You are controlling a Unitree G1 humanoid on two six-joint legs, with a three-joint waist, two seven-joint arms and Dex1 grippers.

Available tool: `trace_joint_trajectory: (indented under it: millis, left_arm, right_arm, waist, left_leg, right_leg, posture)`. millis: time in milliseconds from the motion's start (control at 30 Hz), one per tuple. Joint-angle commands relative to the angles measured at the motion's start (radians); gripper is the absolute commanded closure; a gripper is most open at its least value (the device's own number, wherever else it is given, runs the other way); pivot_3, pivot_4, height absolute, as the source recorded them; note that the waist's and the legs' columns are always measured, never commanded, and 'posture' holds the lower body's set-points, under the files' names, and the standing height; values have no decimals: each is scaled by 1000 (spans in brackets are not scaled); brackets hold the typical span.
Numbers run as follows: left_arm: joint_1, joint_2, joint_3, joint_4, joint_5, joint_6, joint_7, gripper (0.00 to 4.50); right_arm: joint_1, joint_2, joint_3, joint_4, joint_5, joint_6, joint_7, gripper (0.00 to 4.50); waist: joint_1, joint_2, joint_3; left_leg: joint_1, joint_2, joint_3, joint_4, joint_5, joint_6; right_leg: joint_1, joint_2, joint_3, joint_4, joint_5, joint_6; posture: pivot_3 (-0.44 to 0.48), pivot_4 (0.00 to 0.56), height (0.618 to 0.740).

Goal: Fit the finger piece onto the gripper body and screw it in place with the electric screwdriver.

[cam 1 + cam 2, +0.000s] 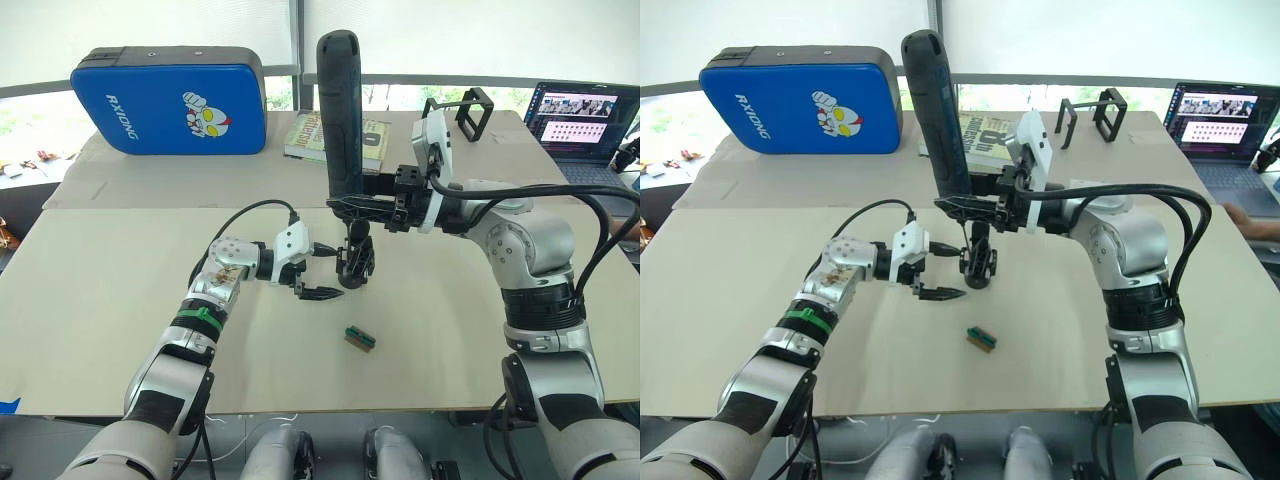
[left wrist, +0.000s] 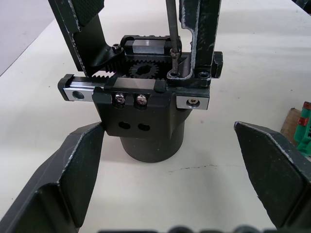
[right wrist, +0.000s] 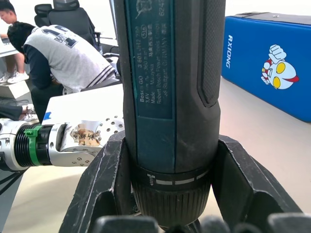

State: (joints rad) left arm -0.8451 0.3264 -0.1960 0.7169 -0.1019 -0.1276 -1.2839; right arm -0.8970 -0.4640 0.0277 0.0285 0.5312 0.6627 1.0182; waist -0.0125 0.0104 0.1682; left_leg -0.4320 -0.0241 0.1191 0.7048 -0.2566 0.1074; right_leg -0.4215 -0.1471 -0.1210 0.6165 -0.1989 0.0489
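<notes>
Black electric screwdriver (image 1: 338, 110) clamped upright; bit meets gripper body (image 2: 146, 102); screw unclear.

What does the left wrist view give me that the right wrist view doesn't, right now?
Left wrist view alone: the gripper body up close on the table, its rack and gear exposed, the screwdriver's thin bit down on a screw at the top, the left gripper open on either side of the body without touching it, and the green-and-brown block.

Right wrist view alone: the right gripper clamped around the electric screwdriver, the blue pad, and seated people behind.

Both share: the screwdriver and the pale table.
</notes>
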Motion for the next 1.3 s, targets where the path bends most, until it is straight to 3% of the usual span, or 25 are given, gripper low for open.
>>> trace_joint_trajectory:
  millis: [33,1300]
  left_arm:
    - [-11,2,7,-24,-3,-13,-1,0]
    - [-7,4,7,-25,-2,-12,-1,0]
  right_arm:
    - [-22,0,-20,-26,8,-40,2,2578]
    - [-28,9,-22,-19,8,-57,9,2578]
  waist:
    - [0,0,0]
    - [0,0,0]
  left_leg:
    - [0,0,0,0,0,0]
    - [0,0,0,0,0,0]
  right_leg:
    - [0,0,0,0,0,0]
    - [0,0,0,0,0,0]
  posture:
    - [0,150,740]
    - [0,150,740]
